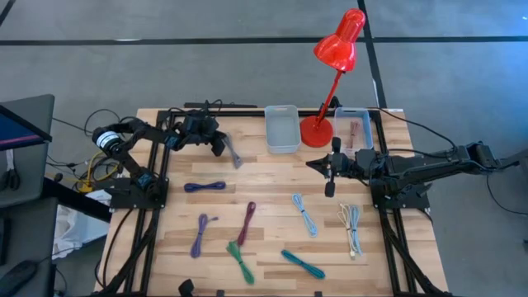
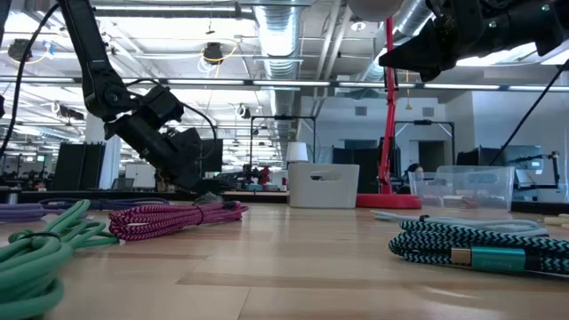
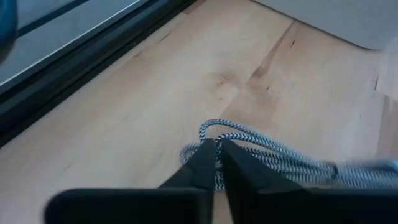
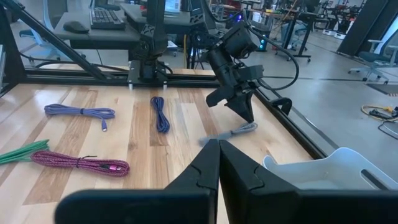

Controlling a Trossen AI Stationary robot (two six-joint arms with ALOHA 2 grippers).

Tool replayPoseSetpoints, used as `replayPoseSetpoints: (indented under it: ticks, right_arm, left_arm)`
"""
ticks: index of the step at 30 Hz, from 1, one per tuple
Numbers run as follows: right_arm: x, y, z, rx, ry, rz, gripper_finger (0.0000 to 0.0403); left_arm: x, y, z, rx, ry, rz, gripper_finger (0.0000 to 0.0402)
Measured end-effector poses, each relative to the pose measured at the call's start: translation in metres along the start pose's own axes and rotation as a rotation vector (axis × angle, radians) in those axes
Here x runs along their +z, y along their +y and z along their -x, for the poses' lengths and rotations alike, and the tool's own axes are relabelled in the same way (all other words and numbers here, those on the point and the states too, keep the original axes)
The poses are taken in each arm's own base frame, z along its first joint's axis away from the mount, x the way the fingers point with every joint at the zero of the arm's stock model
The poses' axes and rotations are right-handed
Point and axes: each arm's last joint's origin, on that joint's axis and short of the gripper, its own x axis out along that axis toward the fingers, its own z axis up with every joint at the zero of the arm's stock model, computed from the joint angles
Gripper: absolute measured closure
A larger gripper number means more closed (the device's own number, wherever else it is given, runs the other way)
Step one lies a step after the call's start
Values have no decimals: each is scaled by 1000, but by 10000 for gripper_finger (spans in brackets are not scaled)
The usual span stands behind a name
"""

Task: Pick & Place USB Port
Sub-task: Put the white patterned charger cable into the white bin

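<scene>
A grey braided USB cable (image 1: 235,157) lies coiled on the wooden table near its far left part, to the left of a clear bin (image 1: 282,147). My left gripper (image 1: 220,148) is down at the cable's left end and shut on it. My right gripper (image 1: 330,167) hovers above the table near the lamp base, shut and empty. In the right wrist view the left gripper (image 4: 249,117) stands over the grey cable (image 4: 241,130). My left gripper pinches the looped end (image 3: 211,134) of the grey cable between its two fingertips, slanting down from the table's left. The rest of the bundle (image 3: 292,160) stretches away from the fingers and lies on the table.
Several other coiled cables lie on the table's middle and near part: dark blue (image 1: 205,186), purple (image 1: 200,235), magenta (image 1: 247,223), green (image 1: 240,261), teal (image 1: 302,264), light blue (image 1: 304,213), cream (image 1: 351,227). A second bin (image 1: 353,128) and a red lamp (image 1: 334,74) stand at the far edge.
</scene>
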Motion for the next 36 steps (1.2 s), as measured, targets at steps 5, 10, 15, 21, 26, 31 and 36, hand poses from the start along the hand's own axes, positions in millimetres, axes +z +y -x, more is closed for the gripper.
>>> replayPoseSetpoints:
  ticks: [5,10,15,21,26,31,36]
  right_arm:
    - [0,0,0,0,0,-1,401]
    - [0,0,0,0,0,0,401]
    - [0,0,0,0,0,4,401]
    - [0,0,0,0,1,5,401]
    - [0,0,0,0,1,8,401]
    - [0,0,0,-1,2,18,401]
    - [0,0,0,-1,2,24,401]
  left_arm:
    - [0,0,0,-1,0,0,398]
    - [1,-5,-1,-16,0,-13,399]
    - [6,-16,-1,-48,-23,-45,400]
    - [28,-25,18,-55,-140,-87,400]
    - [47,-38,48,-77,-227,-121,400]
    - [59,-54,72,-113,-303,-156,400]
    - [58,-65,82,-162,-283,-99,400]
